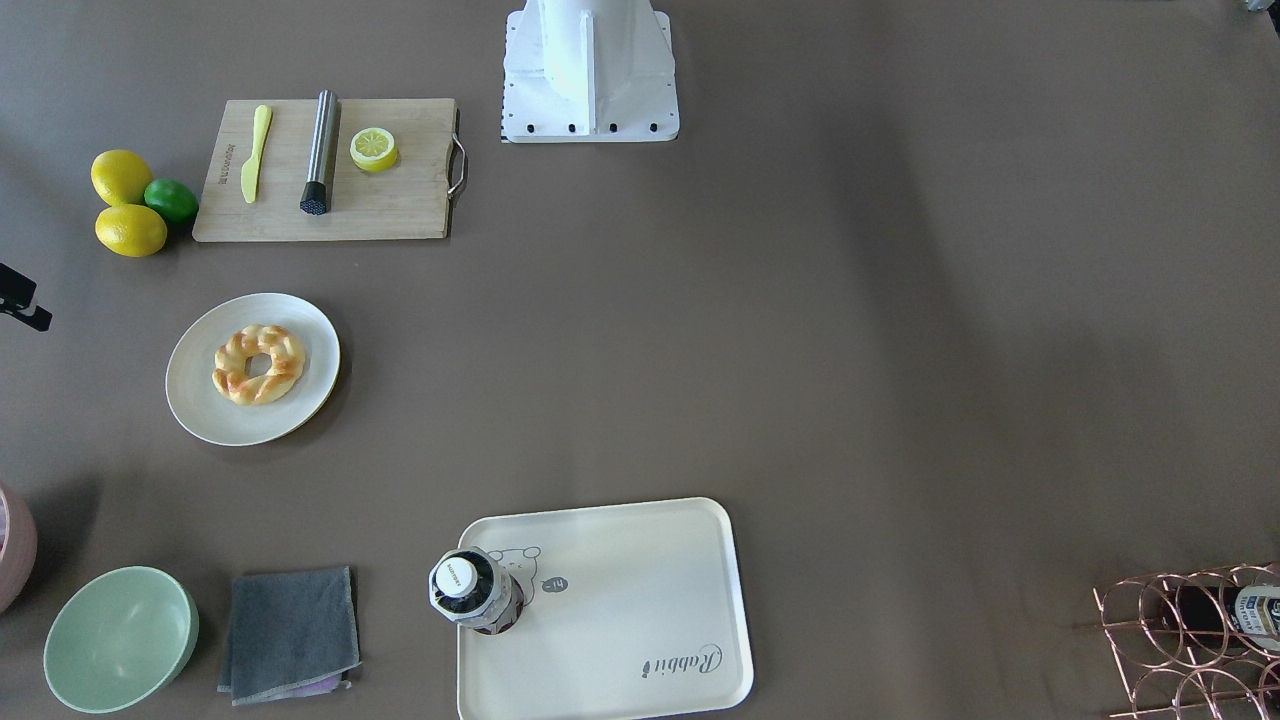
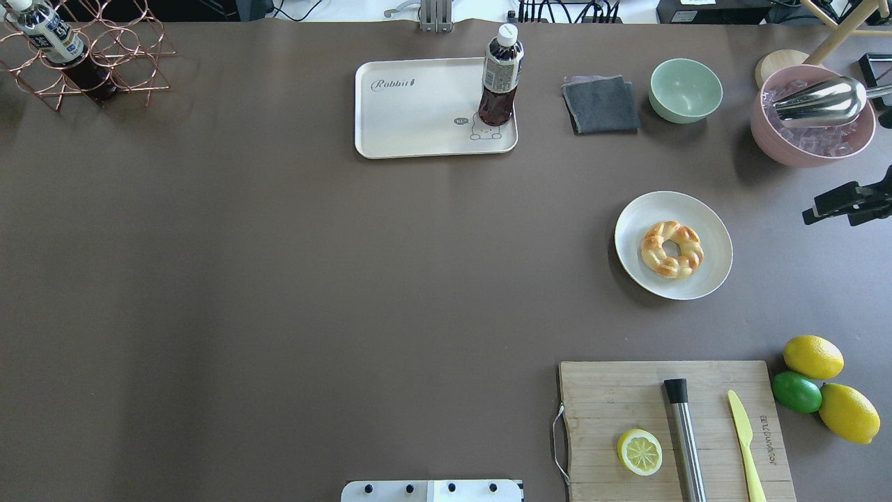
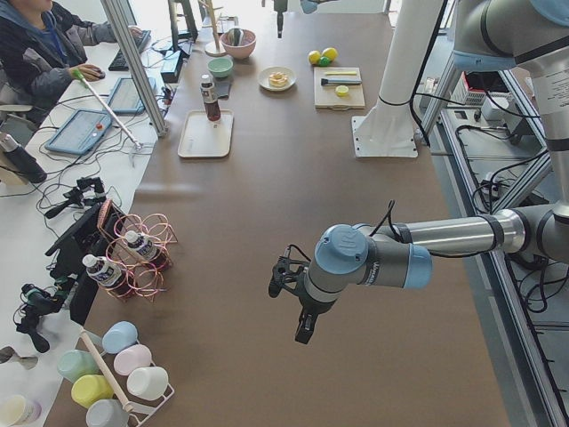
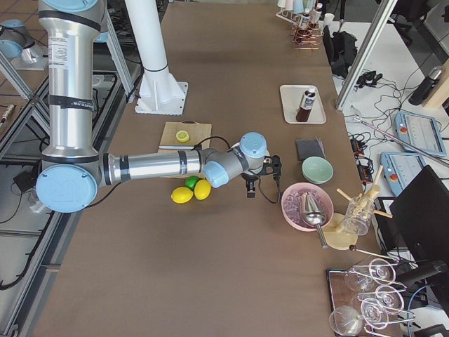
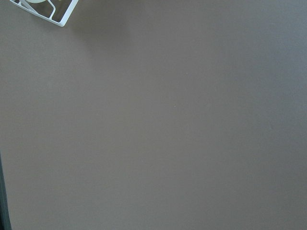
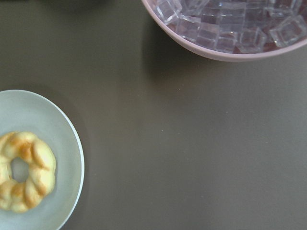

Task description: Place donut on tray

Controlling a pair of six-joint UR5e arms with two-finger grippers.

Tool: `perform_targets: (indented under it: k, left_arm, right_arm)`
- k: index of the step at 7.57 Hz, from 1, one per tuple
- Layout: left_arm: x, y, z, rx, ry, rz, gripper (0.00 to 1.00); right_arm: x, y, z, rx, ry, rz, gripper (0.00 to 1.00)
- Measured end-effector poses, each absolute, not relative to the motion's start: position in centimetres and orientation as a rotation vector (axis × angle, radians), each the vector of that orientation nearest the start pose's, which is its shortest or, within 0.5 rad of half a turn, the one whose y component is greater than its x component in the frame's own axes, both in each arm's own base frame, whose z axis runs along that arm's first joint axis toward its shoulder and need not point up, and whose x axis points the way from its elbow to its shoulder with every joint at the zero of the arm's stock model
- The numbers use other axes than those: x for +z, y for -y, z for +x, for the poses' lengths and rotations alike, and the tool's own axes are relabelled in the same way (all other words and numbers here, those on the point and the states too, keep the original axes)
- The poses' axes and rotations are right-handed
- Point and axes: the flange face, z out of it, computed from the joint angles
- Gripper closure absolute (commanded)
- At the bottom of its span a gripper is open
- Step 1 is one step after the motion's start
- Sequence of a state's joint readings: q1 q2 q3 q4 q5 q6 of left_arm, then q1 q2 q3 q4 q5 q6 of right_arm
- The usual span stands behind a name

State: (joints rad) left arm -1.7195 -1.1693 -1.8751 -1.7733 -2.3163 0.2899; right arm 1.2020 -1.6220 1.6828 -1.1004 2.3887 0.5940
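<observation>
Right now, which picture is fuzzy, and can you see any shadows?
Right wrist view: the donut and its plate look fuzzy. Overhead view: sharp, with a soft shadow beside the plate. Left wrist view: almost only plain table.

My desk [image 2: 279, 279] is one plain brown surface, bare across its middle and my left half. At the far edge, near the centre, the cream tray [image 2: 411, 118] lies flat. To its right along that edge sit a folded grey cloth [image 2: 601, 104], a green bowl [image 2: 686, 89] and a pink bowl [image 2: 787, 150]. The copper wire rack [image 2: 139, 70] stands in the far left corner. On my right a round plate [image 2: 711, 230] rests mid-desk. Nearer me lies the wooden cutting board [image 2: 606, 397]. Just beside it, touching in a cluster, are a lemon [image 2: 812, 356], a lime [image 2: 796, 391] and a second lemon [image 2: 848, 413]. My white base plate [image 2: 432, 490] sits at the near edge.
</observation>
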Motion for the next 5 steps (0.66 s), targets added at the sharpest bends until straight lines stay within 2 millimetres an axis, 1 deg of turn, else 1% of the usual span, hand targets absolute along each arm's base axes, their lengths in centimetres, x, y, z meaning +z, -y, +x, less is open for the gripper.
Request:
perform_targets:
  k: [1,2,4,5]
  left_arm:
    - [65.4,31.8,-11.4,0.174,-0.706,0.261,0.03]
    - [65.3,31.8,-11.4,0.174,-0.706,0.262,0.03]
    - [65.3,31.8,-11.4,0.175,-0.706,0.263,0.03]
    - [65.3,31.8,-11.4,0.175,-0.707,0.263,0.03]
  right_arm:
    - [56.9,48.6,-14.9,0.017,0.949,0.071,0.1]
    - [56.5,49.0,-17.4,0.027,0.945,0.07,0.13]
    - [56.7,49.1,-21.3,0.005,0.928,0.068,0.14]
    - [56.9,49.1,-23.0,-0.005,0.926,0.066,0.19]
